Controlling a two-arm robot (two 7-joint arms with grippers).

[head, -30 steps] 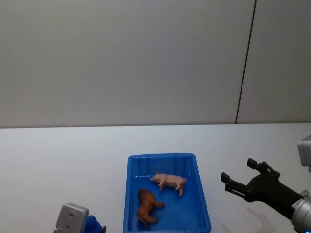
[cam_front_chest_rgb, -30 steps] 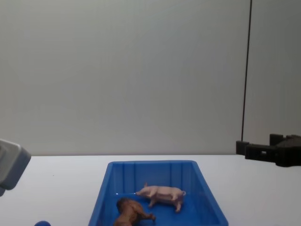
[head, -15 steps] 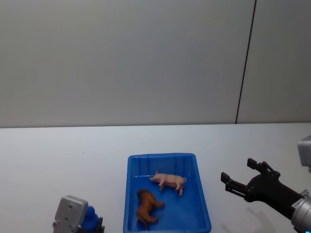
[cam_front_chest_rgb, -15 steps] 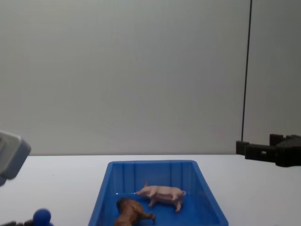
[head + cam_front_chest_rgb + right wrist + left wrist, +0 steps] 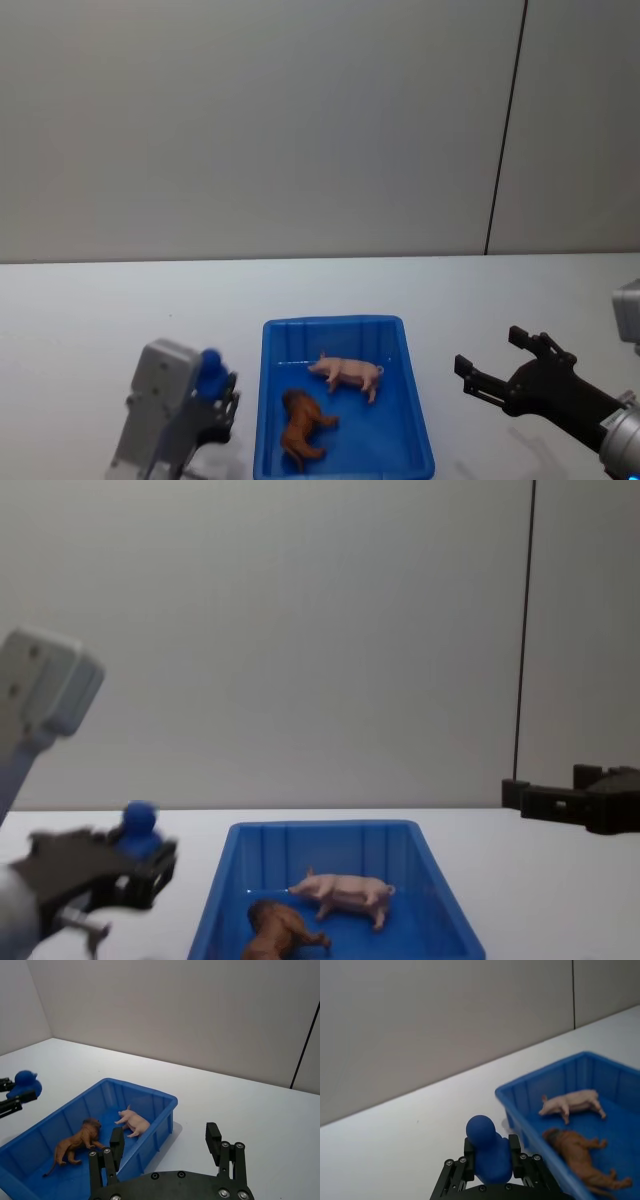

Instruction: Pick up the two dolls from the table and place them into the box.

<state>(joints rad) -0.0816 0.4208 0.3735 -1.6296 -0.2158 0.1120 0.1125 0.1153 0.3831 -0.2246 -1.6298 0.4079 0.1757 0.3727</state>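
Note:
The blue box (image 5: 335, 323) sits at the middle of the white table (image 5: 100, 310). Both dolls lie inside it: the pale pink pig (image 5: 347, 372) toward the back, the brown lion (image 5: 302, 423) nearer me. My left gripper (image 5: 215, 388) hovers just left of the box, shut on a small rounded blue toy (image 5: 209, 368). In the left wrist view that blue toy (image 5: 487, 1152) sits between the fingers, with the pig (image 5: 570, 1102) and lion (image 5: 577, 1152) beyond. My right gripper (image 5: 490, 350) hangs open to the right of the box, holding nothing.
A plain grey wall rises behind the table, with a dark vertical seam (image 5: 505, 130) at the right. Bare white tabletop stretches to the left of and behind the box.
My left arm has risen from the lower left corner and come closer to the box, carrying the blue toy. The right arm and both dolls have stayed where they were.

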